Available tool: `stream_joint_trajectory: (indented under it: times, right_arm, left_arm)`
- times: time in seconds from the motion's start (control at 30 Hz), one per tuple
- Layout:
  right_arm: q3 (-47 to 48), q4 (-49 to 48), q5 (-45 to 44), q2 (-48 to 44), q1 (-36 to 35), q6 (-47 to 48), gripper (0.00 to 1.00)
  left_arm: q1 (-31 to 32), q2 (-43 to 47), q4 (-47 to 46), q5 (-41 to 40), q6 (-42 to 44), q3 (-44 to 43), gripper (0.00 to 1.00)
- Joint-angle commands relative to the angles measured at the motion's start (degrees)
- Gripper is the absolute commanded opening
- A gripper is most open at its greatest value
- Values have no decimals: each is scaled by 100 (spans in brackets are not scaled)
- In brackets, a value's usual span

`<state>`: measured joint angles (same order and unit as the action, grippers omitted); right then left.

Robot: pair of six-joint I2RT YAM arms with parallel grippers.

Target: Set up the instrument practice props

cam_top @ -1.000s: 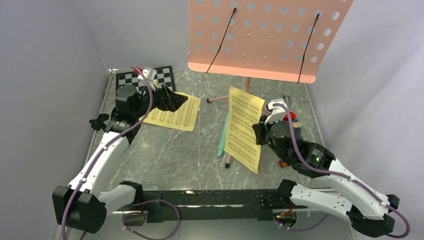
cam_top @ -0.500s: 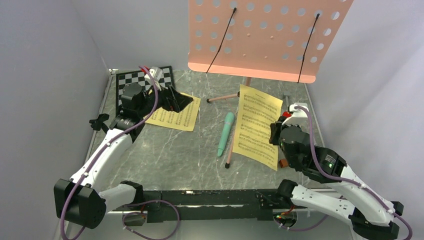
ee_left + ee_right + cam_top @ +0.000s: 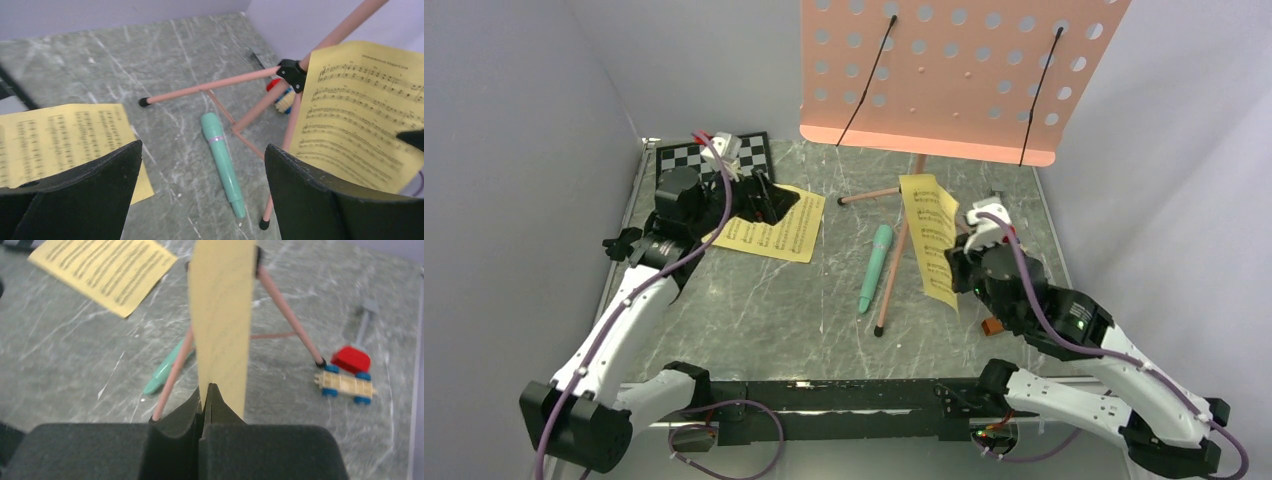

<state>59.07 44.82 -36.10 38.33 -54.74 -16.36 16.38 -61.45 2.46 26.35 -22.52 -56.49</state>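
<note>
Because the pink music stand (image 3: pixel 964 75) already stands upright at the back of the table (image 3: pixel 754 300), its desk facing me on thin tripod legs (image 3: pixel 892 282), I judge it is waiting for its pages. One yellow sheet-music page (image 3: pixel 929 235) hangs in the air just in front of the stand's pole. It is pinched at its right edge by my right gripper (image 3: pixel 954 268), jaws clamped flat on the paper. I hold it edge-up, probably so it can be lifted onto the desk's ledge. The other page (image 3: pixel 774 232) lies flat on the table to the left, its far corner beneath my left gripper (image 3: pixel 762 203), whose fingers are spread wide and grasp nothing. Between the two pages the mint-green tube (image 3: pixel 875 267) lies beside a tripod leg, untouched. My right arm reaches forward with the wrist raised, and my left stretches far out, wrist nearly level over the flat page.
</note>
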Motion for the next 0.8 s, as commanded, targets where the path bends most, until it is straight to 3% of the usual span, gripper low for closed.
stream_joint_trajectory:
  times: [0.0, 0.17, 0.4, 0.57, 0.77]
  right_arm:
    - [924, -179, 1729, 916, -2, 1376, 0]
    - [2034, 83, 2790, 1873, -19, 2142, 0]
    - [3000, 15, 3858, 2133, -37, 2509, 0]
    - [3597, 334, 4489, 2148, -41, 2707, 0]
    - [3966, 396, 4566, 1938, -40, 2801, 0]
  left_arm:
    - [23, 703, 744, -1092, 549, -598, 97]
    - [22, 1029, 1178, -1488, 935, -1161, 92]
    - [16, 1265, 1303, -1430, 1278, -1929, 81]
    - [22, 1139, 1039, -1066, 1220, -2269, 76]
    - [17, 667, 467, 54, 924, -2725, 74]
